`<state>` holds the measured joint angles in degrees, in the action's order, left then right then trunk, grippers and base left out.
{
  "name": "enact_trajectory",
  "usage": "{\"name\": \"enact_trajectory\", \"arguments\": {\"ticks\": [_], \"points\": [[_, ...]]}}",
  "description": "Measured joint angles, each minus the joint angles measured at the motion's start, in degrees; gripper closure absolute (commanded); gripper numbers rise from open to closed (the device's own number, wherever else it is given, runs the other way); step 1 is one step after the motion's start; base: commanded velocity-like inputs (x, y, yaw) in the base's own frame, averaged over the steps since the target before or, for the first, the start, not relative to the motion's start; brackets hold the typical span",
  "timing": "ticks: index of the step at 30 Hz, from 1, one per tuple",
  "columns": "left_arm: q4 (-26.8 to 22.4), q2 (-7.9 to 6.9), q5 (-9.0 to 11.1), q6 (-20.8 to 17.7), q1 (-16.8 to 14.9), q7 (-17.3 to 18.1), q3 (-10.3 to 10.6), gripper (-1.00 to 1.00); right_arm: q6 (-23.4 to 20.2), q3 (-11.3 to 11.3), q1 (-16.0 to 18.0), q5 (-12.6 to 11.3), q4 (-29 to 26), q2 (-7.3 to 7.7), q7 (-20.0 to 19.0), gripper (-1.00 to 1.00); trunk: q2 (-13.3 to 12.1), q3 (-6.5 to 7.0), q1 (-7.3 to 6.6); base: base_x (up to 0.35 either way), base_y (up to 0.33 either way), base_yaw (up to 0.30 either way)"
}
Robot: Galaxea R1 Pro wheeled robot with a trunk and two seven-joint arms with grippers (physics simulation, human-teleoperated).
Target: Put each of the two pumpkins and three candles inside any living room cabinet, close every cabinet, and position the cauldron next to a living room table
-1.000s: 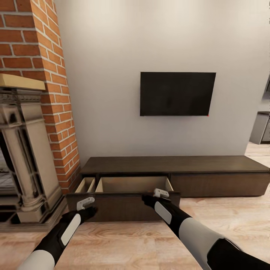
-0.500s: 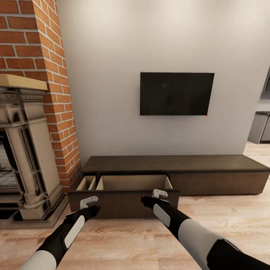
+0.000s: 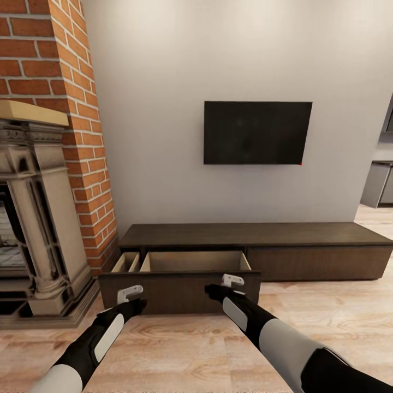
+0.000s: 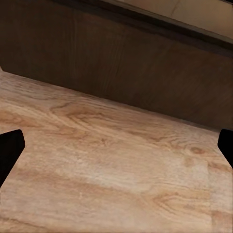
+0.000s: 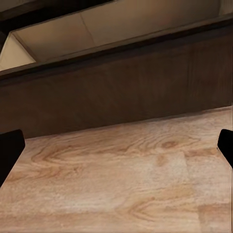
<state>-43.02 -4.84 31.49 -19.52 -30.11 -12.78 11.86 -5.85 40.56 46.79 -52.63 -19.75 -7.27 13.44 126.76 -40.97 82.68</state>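
Observation:
The long, low dark-brown cabinet [image 3: 256,237] runs along the white wall. Its left drawer front [image 3: 180,292] is pulled out and the pale interior [image 3: 194,262] shows nothing inside. My left gripper [image 3: 137,305] hovers low over the floor before the left part of that front, open [image 4: 116,150]. Near the front's right end, my right gripper [image 3: 213,290] is also open [image 5: 116,145] and holds nothing. In both wrist views the fingertips [image 4: 9,150] [image 5: 9,148] sit wide apart at the edges. Pumpkins, candles, cauldron and table are out of view.
A stone fireplace [image 3: 33,218] with a brick chimney [image 3: 71,109] stands close on the left of the cabinet. A black TV [image 3: 257,132] hangs on the wall above. Light wooden floor [image 3: 338,305] stretches to the right, towards a grey unit [image 3: 379,183].
The head view has shifted slightly, so the cabinet sits a little higher in the picture. My left gripper has edged right, closer to the drawer front. The right gripper has barely moved.

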Motion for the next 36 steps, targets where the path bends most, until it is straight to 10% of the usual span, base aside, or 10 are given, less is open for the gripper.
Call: {"name": "enact_trajectory", "arguments": {"ticks": [8,36], "points": [[1.52,0.05,0.0,3.77,0.01,-0.09,4.3,-1.0,3.05,4.96,-0.06,0.65,0.01,-0.17,0.07,-1.0,3.21,-1.44,1.76,0.0,0.0,0.0],[0.89,-0.04,0.0,4.87,0.01,-0.04,5.78,-1.0,5.33,5.19,-2.24,1.47,1.35,0.21,-3.02,-1.0,14.44,-6.47,7.91,0.0,0.0,0.0]]}}
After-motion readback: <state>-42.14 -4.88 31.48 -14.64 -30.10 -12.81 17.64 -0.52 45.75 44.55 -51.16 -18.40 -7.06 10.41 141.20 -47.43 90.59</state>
